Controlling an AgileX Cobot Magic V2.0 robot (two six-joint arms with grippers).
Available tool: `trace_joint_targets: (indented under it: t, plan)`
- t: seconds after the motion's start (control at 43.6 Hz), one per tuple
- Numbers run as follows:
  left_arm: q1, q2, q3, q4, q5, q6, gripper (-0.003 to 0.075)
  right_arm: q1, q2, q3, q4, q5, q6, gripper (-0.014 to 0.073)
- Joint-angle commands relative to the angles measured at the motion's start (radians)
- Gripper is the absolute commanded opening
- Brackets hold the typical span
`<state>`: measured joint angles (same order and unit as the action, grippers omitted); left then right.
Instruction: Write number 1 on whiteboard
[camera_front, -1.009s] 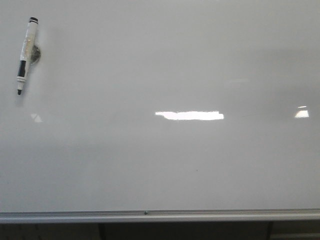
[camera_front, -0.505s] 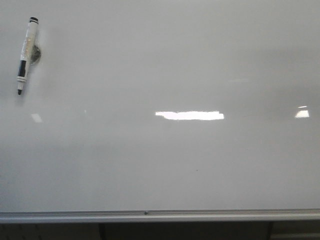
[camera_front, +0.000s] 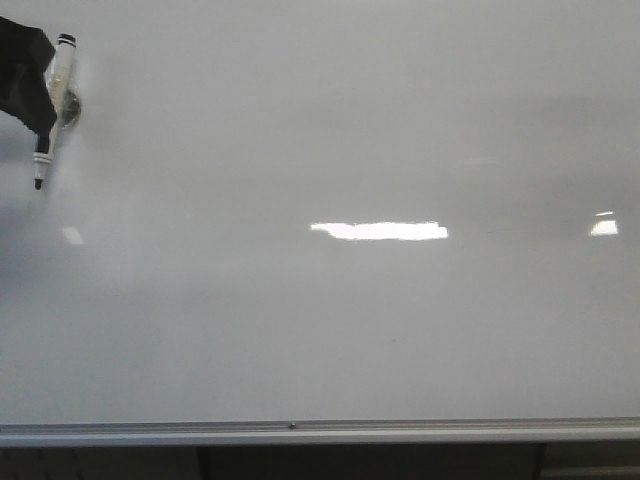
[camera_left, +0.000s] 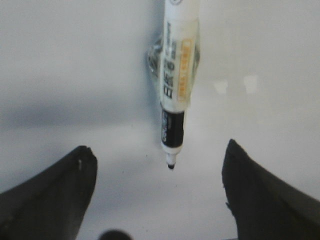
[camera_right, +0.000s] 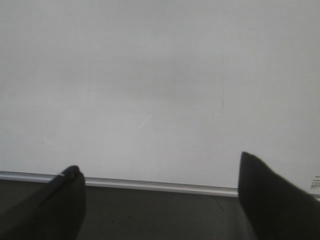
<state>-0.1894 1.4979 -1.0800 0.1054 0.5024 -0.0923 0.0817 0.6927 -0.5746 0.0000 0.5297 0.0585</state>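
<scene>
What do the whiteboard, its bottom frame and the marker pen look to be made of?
The whiteboard looks like a glossy coated panel: bright glare patches mirror off it. Its bottom frame appears to be brushed silver metal, probably aluminium, with a small screw. The marker pen seems smooth white plastic with a printed label and a black collar; its dark tip looks like felt, though that is too small to confirm.

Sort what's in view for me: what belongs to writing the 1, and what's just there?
For the job: whiteboard; marker pen, uncapped, on the board; left tool, open, lined up on the pen.

Just there: right tool, open, holding nothing; silver bottom frame; glare patch.
</scene>
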Motion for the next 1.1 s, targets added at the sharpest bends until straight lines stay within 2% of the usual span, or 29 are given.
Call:
trace_joint_targets:
  t: [0.0,0.39,0.711,1.078]
  plan:
    - [0.001,0.002,-0.050,0.005,-0.091,-0.019,0.0457,0.001,0.004,-0.035,0.000,-0.064,-0.011,0.0643]
    - [0.004,0.082,-0.051,-0.012,-0.243,-0.019,0.0436,0.001,0.004,-0.035,0.000,-0.068,-0.011,0.0643]
    - [0.004,0.133,-0.052,-0.019,-0.253,-0.019,0.0366,0.001,0.004,-0.035,0.000,-0.068,-0.011,0.0643]
    - [0.002,0.129,-0.054,-0.021,-0.158,-0.019,0.0020,0.001,0.004,-0.035,0.000,-0.068,-0.011,0.0643]
